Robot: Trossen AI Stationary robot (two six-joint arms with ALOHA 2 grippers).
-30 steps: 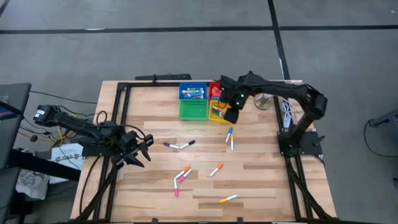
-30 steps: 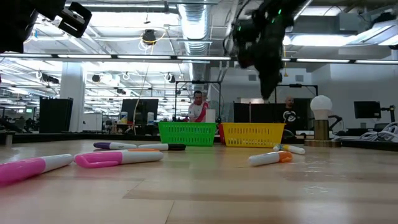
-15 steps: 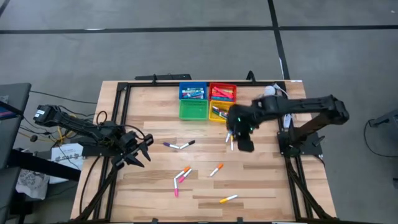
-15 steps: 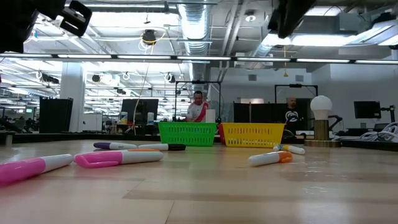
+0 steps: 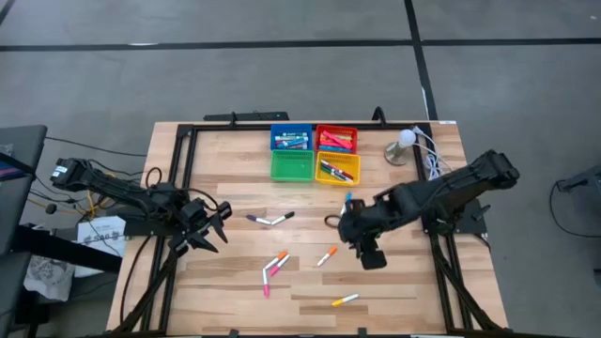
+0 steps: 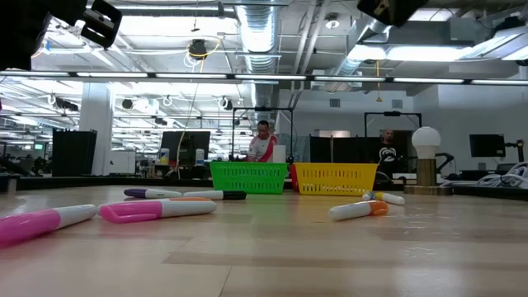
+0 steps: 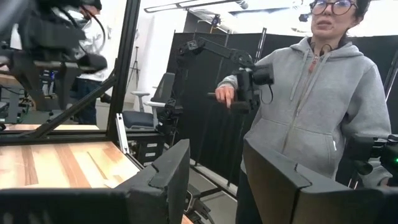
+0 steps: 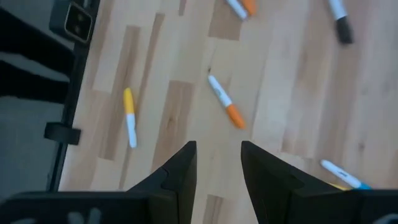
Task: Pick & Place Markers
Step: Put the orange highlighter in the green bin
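Loose markers lie flat on the wooden table: a purple and a black one [image 5: 269,220], an orange and pink cluster [image 5: 274,267], an orange-capped one [image 5: 326,255], a yellow-capped one [image 5: 345,299] and a blue-capped one [image 5: 347,199]. More markers lie in the blue, red and yellow trays. My right gripper [image 5: 344,228] hovers open above the table's middle; its wrist view looks down on the orange-capped marker [image 8: 225,101] and the yellow-capped marker [image 8: 129,117]. My left gripper [image 5: 216,225] waits open at the table's left side.
Four small trays stand at the far edge: blue [image 5: 291,131], red [image 5: 336,130], green [image 5: 292,166], yellow [image 5: 336,178]. A white lamp [image 5: 402,145] and cables sit at the far right corner. A person in a grey hoodie [image 7: 311,99] stands beyond the table. Black frame rails border the table.
My right gripper has swung from above the trays at the far edge toward the near edge, and now hangs over the loose markers in the table's middle. No marker on the table has moved.
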